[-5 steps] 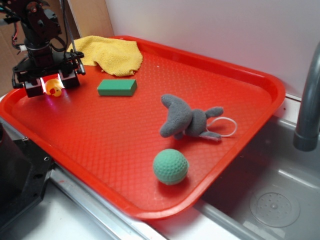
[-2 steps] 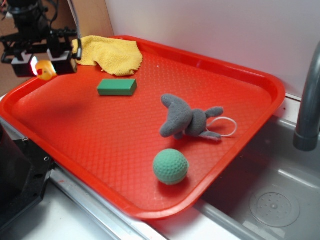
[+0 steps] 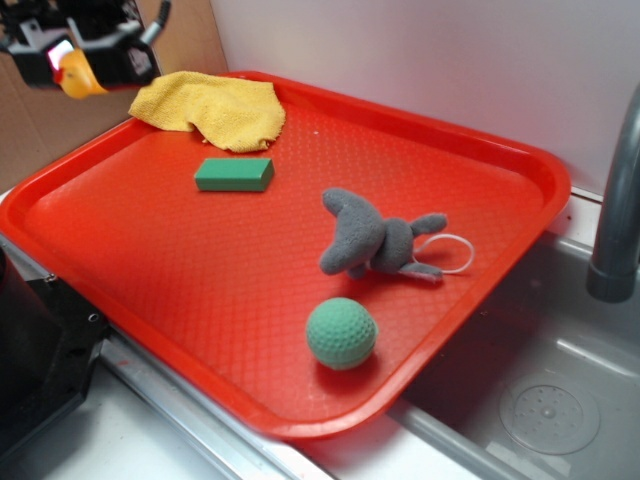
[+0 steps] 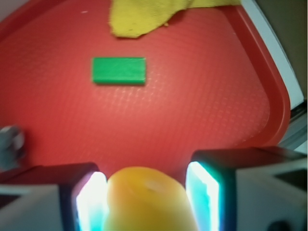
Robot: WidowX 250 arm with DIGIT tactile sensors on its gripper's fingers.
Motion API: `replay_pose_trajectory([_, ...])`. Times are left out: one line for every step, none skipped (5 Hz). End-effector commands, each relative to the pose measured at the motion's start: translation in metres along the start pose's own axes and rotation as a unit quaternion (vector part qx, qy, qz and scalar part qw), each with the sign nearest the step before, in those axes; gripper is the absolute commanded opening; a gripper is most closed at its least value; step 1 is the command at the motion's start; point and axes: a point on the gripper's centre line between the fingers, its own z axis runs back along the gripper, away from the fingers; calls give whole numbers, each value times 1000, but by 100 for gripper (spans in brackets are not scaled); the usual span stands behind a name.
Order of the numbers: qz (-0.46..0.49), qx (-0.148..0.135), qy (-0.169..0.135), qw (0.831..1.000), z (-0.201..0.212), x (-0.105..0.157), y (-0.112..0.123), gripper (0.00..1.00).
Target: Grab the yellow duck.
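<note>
My gripper (image 3: 78, 68) hangs high over the far left corner of the red tray (image 3: 520, 150), shut on the yellow duck (image 3: 76, 78), which is lifted well off the tray. In the wrist view the yellow duck (image 4: 147, 199) fills the gap between my two glowing pads (image 4: 92, 202), its body blurred and close to the lens; my gripper (image 4: 147, 202) looks down on the tray (image 4: 202, 115) from above.
A yellow cloth (image 3: 215, 108) lies at the tray's far corner, just right of the gripper. A green block (image 3: 234, 174) sits in front of it. A grey plush toy (image 3: 375, 240) and a green ball (image 3: 341, 332) lie to the right. A sink and faucet (image 3: 615, 200) stand at the right.
The gripper has risen from the tray's left side with the duck held between its pads, moving up and slightly back. Nothing else on the tray has moved.
</note>
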Motion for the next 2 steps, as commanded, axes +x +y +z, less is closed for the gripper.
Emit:
replay_pose_trajectory([-39,-22,-38,998,51,-15,-6,0])
replay_pose_trajectory([-19,4,-30,999,45,-12,-11,0])
